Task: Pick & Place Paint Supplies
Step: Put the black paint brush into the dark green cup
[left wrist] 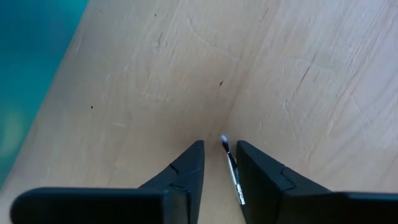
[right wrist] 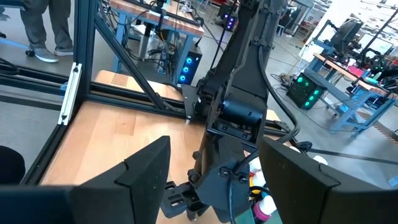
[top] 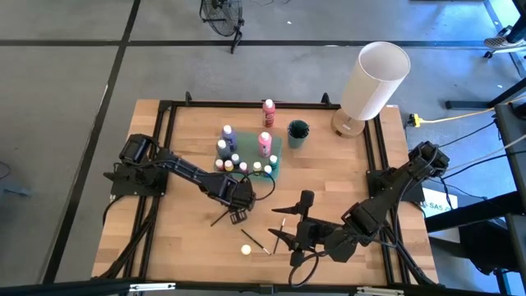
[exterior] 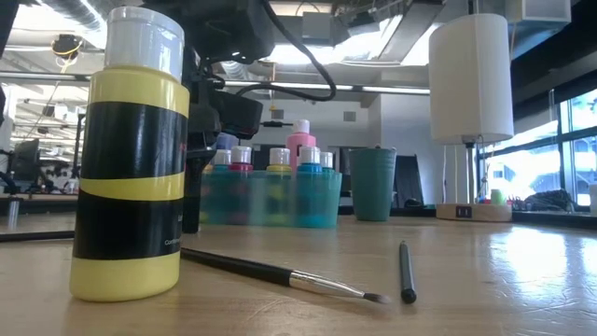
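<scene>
My left gripper (left wrist: 219, 163) is down at the table just in front of the teal tray (top: 277, 146), fingers apart by a narrow gap with a brush (left wrist: 231, 171) lying between them. I can't tell whether the pads are touching the brush; it looks straddled rather than clamped. In the left wrist view the brush runs lengthwise down the slot, bristle tip pointing out past the fingertips, so its long axis lies along the fingers, not across them. From above, the handle (top: 219, 219) trails out behind the gripper, away from the tray. I judge that a squeeze here would catch only the thin ferrule end.

My right gripper (top: 283, 238) hovers farther out from the tray, fingers wide apart and holding nothing. Near it lie a second brush (top: 255, 242) and a yellow bottle (top: 246, 248), both well clear of the tray. That arm is nearer to those two.

Most bottles (top: 233, 158) stand in the tray; a teal cup (top: 297, 133) sits beside it.
</scene>
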